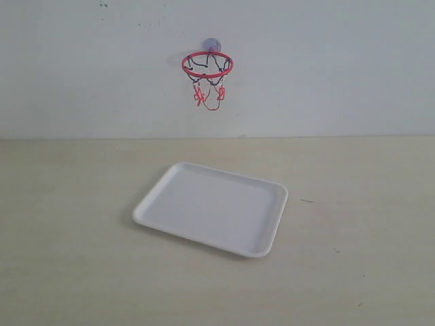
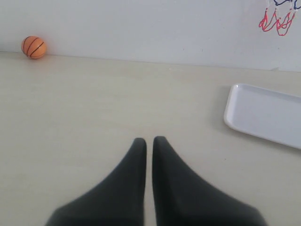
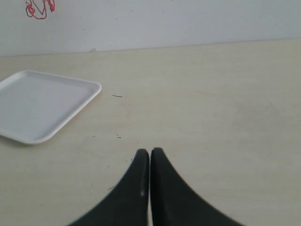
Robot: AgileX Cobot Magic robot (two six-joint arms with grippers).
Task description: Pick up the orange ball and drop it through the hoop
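Note:
The orange ball (image 2: 34, 47) with black seams rests on the table against the white wall; only the left wrist view shows it, far ahead of my left gripper (image 2: 149, 141). That gripper is shut and holds nothing. The hoop (image 1: 207, 64) has a red rim and a red, black and white net, and hangs by a suction cup on the wall above the tray. Part of its net (image 2: 277, 21) shows in the left wrist view and a scrap of net (image 3: 40, 8) in the right wrist view. My right gripper (image 3: 150, 152) is shut and empty above bare table. Neither gripper appears in the exterior view.
A white rectangular tray (image 1: 146, 204) lies empty in the middle of the beige table, below the hoop. Its corner (image 2: 233, 110) shows in the left wrist view and its rim (image 3: 91, 92) in the right wrist view. A white wall (image 1: 340, 68) bounds the table's far edge.

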